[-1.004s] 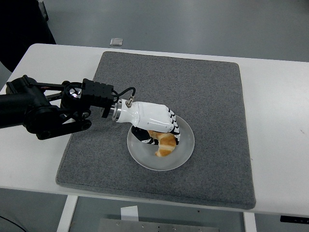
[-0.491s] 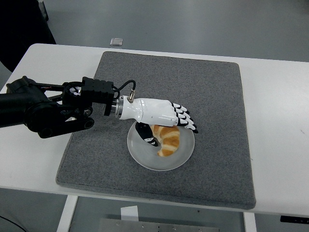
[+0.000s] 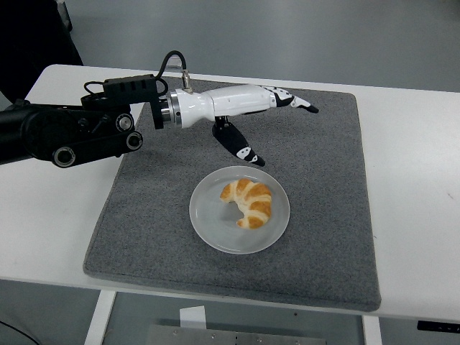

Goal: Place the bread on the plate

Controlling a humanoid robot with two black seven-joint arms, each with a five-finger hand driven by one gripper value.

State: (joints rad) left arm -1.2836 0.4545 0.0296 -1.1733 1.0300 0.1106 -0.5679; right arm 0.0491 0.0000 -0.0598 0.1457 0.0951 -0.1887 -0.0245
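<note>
Head view: the left hand [image 3: 248, 115] hangs above the mat's [image 3: 323, 180] far part, fingers stretched flat toward the right, thumb angled down, holding nothing. The bread [image 3: 249, 202] lies on the plate [image 3: 208, 223], apart from the hand. No writing is legible.

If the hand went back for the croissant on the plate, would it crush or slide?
The golden, crescent-shaped croissant looks flaky and puffed, so it is probably light and would dent under a firm squeeze. Lying flat on the smooth round grey plate, it may slide rather than roll if pushed. The open white left hand hangs clear above it.
</note>
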